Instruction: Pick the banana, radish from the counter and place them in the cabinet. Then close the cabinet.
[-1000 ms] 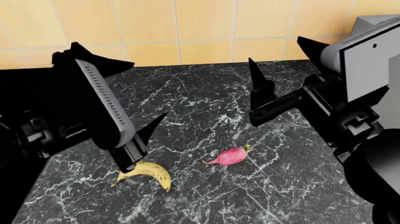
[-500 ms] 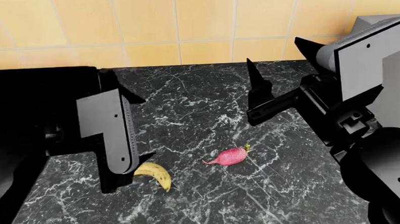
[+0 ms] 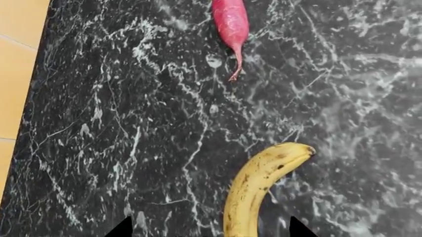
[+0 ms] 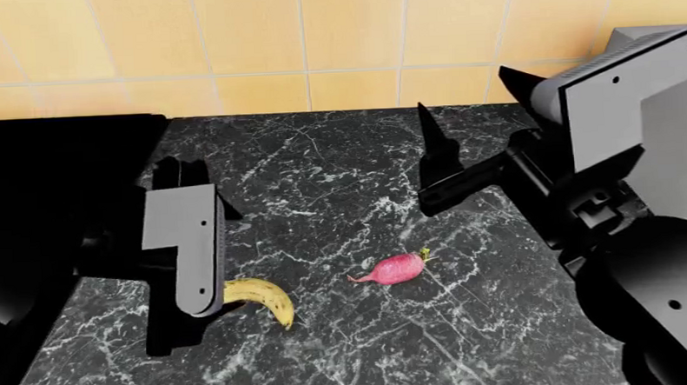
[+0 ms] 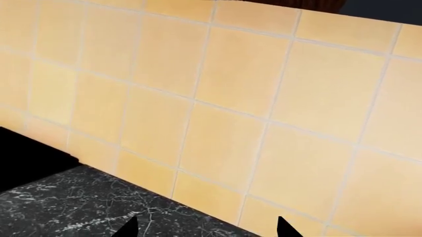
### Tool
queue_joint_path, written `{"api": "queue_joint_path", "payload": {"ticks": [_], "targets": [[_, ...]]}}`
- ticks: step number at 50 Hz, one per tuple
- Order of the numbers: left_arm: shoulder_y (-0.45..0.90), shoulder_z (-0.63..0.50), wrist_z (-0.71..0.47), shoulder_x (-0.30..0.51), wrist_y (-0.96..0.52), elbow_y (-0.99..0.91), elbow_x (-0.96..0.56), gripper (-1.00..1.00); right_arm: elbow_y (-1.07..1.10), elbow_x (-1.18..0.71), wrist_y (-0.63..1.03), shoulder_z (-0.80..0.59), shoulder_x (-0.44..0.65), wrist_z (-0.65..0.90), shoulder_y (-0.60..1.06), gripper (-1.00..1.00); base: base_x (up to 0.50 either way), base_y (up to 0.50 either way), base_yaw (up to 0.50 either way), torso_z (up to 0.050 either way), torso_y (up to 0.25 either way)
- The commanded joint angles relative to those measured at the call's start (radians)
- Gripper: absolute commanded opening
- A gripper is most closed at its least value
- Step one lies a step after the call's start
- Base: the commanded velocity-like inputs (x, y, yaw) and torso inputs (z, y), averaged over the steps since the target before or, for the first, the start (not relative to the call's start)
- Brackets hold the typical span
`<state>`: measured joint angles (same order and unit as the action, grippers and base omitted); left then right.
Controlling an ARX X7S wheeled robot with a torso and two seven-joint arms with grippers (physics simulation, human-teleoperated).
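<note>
Banana [image 3: 260, 190] lies between my left fingers [image 3: 209, 228] — spread, not gripping; I'd lower and clench next — right fingers [image 5: 205, 226] spread, idle.

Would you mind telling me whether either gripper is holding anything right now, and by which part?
Nothing is held. The left gripper is open astride one end of the small yellow banana; the right gripper is open, facing tiles.

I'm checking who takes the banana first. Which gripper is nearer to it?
Left. The left gripper sits right at the banana, its open fingertips straddling one end. The right gripper hangs above the counter's far side, pointed at the wall.
</note>
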<state>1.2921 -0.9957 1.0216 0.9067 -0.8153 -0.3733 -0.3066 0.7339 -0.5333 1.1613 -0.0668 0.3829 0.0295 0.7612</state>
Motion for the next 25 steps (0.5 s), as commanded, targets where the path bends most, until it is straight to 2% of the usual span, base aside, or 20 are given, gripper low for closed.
{"api": "queue_joint_path", "payload": {"ticks": [1, 10, 25], "targets": [[0.009, -0.042, 0.051, -0.016, 0.037, 0.054, 0.018, 1.00, -0.017, 0.007, -0.012, -0.024, -0.001, 0.005, 0.007, 1.00, 0.00, 0.00, 0.00, 0.000, 0.000], [0.002, -0.064, 0.064, -0.039, 0.060, 0.097, 0.027, 1.00, -0.042, 0.022, -0.039, -0.048, -0.002, 0.008, -0.003, 1.00, 0.00, 0.00, 0.00, 0.000, 0.000], [0.056, -0.134, 0.122, -0.147, 0.093, 0.282, 0.088, 1.00, -0.092, 0.048, -0.099, -0.084, 0.004, 0.000, -0.026, 1.00, 0.00, 0.00, 0.00, 0.000, 0.000]]}}
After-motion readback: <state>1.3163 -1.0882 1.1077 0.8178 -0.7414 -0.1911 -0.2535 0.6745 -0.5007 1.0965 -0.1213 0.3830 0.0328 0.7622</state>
